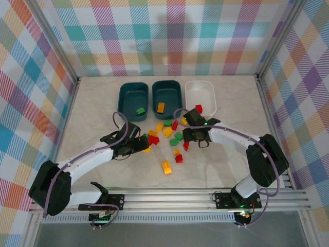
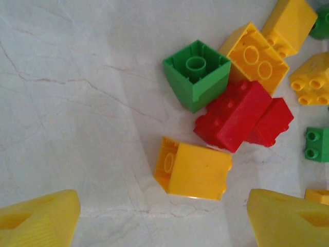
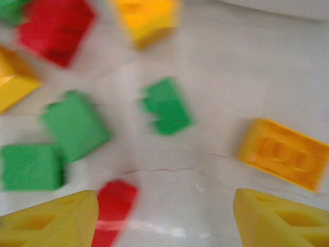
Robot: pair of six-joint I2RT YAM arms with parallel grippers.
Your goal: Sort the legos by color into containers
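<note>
Legos (image 1: 167, 135) lie scattered on a pale marbled table (image 1: 103, 170) ringed by pastel plaid walls (image 1: 175, 31), just in front of three bins (image 1: 169, 95). The left gripper (image 2: 162, 208) hangs spread and empty, with a yellow brick (image 2: 198, 170) just ahead of it. The right gripper (image 3: 164, 203), likewise spread and empty, hovers over blurred green and red ones.

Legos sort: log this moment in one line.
left gripper open near yellow lego | right gripper open, empty | white bin: one red lego
</note>
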